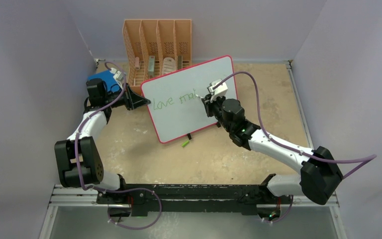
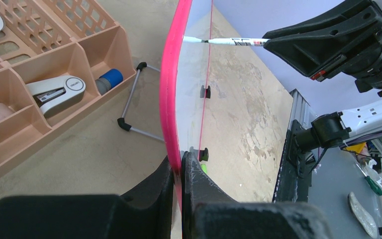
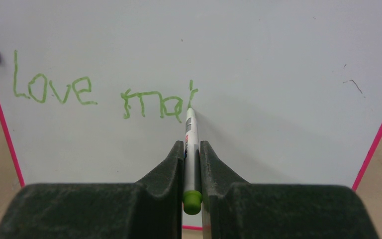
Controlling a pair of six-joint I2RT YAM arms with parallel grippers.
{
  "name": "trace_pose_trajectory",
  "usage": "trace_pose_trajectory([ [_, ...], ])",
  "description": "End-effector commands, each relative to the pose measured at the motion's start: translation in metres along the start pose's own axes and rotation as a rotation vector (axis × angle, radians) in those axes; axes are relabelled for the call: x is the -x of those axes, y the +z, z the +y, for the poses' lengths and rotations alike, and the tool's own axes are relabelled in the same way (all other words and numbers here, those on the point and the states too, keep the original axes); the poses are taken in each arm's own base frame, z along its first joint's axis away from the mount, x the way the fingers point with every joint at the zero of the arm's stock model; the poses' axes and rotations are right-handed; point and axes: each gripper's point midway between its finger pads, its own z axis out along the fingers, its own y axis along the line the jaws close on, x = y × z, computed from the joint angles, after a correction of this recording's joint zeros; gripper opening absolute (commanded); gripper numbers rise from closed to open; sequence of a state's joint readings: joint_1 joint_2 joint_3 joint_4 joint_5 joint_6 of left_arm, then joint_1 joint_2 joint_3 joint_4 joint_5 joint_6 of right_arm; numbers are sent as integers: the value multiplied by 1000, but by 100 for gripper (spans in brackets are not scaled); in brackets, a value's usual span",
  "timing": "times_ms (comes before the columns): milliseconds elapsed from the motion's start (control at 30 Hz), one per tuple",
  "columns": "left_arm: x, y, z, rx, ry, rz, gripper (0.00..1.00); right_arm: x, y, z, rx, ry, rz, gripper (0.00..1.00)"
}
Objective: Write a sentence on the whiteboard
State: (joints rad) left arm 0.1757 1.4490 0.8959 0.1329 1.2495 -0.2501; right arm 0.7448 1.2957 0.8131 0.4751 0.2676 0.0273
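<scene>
Sandy, mottled table (image 1: pixel 238 154) carries everything. Right claw (image 3: pixel 192 149) is clenched on a slim white marker (image 3: pixel 191 124), tip touching the glossy whiteboard (image 3: pixel 288 55) propped mid-table. Left claw (image 2: pixel 178 163) pinches its rounded red-pink rim. Thin green sentence (image 3: pixel 54 90) reads "love ma" plus one stroke; most is likely unwritten.

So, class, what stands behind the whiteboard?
A peach slotted organiser stands behind the whiteboard, and the left wrist view shows a wire prop at its back. The board covers part of the organiser's near edge.
</scene>
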Motion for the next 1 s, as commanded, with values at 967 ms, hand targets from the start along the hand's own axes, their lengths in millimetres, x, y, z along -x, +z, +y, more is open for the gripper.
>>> trace_pose_trajectory([
  [967,20,-1,-10,-4,142,-27,0,25,-15,-13,-48,36,-76,0],
])
